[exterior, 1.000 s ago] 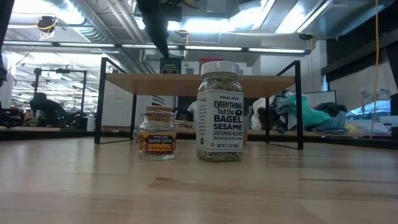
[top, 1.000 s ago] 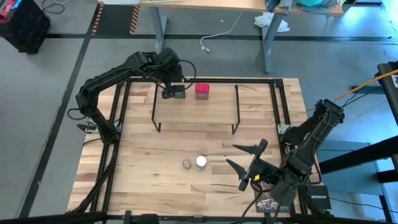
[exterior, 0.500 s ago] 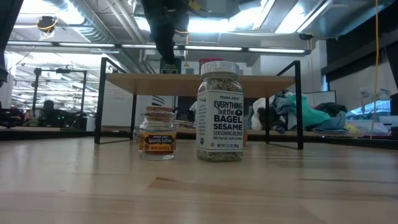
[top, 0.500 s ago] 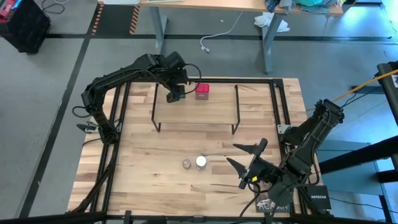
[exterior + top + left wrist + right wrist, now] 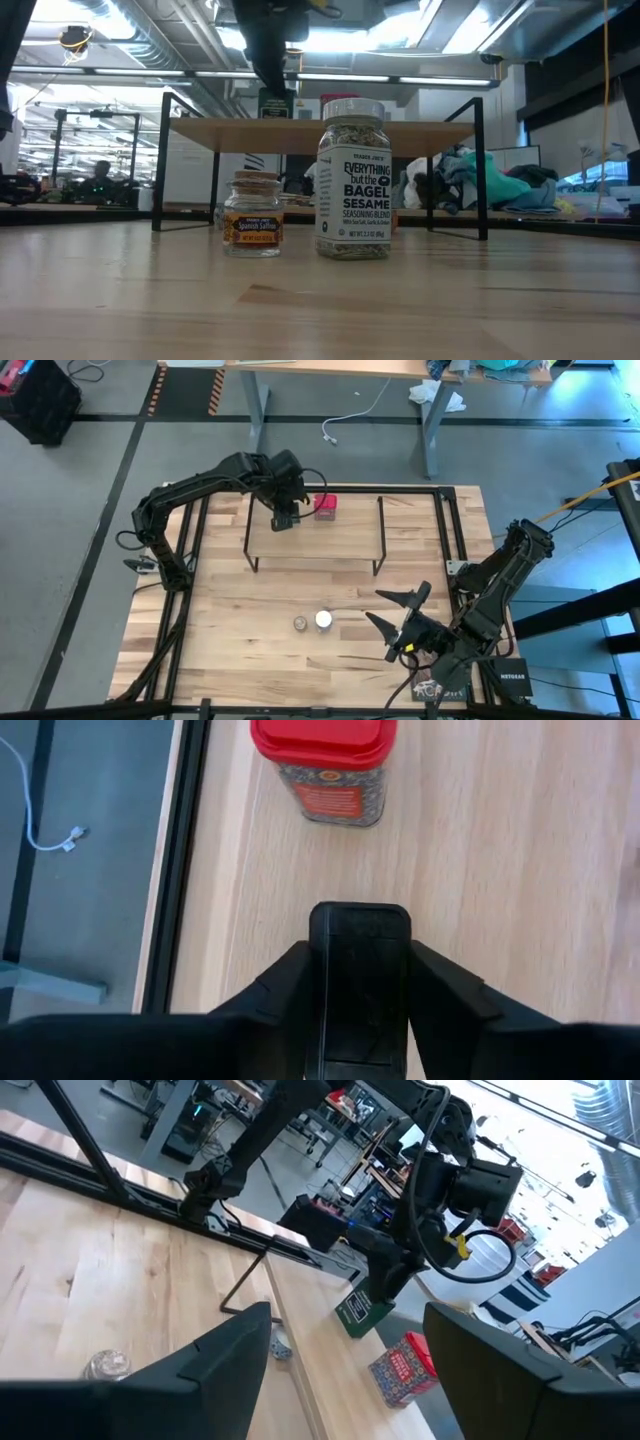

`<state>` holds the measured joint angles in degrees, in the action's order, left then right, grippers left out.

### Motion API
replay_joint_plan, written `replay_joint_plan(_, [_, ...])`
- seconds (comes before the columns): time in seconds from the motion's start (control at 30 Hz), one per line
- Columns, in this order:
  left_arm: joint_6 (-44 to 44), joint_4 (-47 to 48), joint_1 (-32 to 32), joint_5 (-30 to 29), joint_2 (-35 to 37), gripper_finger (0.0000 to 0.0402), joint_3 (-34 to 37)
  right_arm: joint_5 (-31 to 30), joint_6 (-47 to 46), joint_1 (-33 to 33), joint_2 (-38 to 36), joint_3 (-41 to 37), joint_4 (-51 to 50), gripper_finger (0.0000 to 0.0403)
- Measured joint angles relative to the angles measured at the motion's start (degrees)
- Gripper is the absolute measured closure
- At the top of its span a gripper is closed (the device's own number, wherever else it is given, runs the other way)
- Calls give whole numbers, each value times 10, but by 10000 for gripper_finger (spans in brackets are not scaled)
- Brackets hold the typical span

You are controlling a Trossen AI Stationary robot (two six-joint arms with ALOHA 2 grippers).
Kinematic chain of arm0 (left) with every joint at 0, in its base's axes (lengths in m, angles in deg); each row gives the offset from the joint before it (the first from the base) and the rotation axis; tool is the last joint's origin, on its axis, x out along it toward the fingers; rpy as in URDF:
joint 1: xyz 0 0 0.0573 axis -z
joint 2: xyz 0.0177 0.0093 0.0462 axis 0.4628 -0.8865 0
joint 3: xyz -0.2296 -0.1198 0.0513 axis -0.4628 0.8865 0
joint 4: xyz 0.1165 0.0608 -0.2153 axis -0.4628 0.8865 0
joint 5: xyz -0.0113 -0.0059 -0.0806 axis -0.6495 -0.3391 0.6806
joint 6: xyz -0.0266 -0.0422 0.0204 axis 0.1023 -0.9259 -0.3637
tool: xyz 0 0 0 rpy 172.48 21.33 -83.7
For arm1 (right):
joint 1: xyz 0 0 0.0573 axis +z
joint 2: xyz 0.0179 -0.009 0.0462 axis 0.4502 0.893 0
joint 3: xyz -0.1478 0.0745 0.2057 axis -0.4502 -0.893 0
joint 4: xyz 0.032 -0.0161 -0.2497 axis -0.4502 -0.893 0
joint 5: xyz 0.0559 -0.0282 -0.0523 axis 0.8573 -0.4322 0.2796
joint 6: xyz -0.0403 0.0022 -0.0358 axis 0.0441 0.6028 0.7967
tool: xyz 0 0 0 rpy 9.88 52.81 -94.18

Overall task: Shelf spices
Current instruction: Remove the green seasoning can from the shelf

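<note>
From overhead I see my left gripper [image 5: 284,518] over the far left part of the shelf [image 5: 330,545], with the dark square tin [image 5: 284,521] under it, resting on the plank just beside the red square tin [image 5: 324,507]. On the bare table [image 5: 230,620] in front of the shelf stand the tiny round jar [image 5: 299,623] and the white-capped clear jar [image 5: 323,620], side by side with a small gap between them. My right gripper [image 5: 393,612] waits near the table's front right, fingers spread wide and holding nothing.

At table height, the white-capped jar [image 5: 352,178] and the small cork-topped jar [image 5: 253,215] stand in the foreground, the small one to its left. Behind them the shelf [image 5: 320,132] spans its black wire legs, and the dark tin [image 5: 274,103] sits on top with the left arm coming down onto it.

Through the left wrist camera, the two dark fingers [image 5: 275,995] sit close against both sides of the dark tin [image 5: 360,970] — whether they are pressing it yet I cannot tell. The red tin [image 5: 325,765] stands upright just beyond, on the plank [image 5: 500,870].

From the right wrist camera, my own fingers [image 5: 225,1355] stand far apart and empty. Farther off, the left gripper [image 5: 385,1280] is at the dark tin [image 5: 358,1310] on the shelf [image 5: 320,1370], the red tin [image 5: 402,1365] beside it — and the tiny jar [image 5: 108,1364] shows low on the table.
</note>
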<state>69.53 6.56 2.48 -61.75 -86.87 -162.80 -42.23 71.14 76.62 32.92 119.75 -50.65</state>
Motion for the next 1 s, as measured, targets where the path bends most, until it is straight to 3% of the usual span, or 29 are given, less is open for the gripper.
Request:
replay_joint_plan(0.57, [-48, 29, 67, -25, 3, 282, -1, -27, 0, -18, -4, 0, -32, 134])
replay_joint_plan(1.0, [-101, 34, 193, -22, 79, 282, 0, 66, 16, -117, -4, 0, -42, 134])
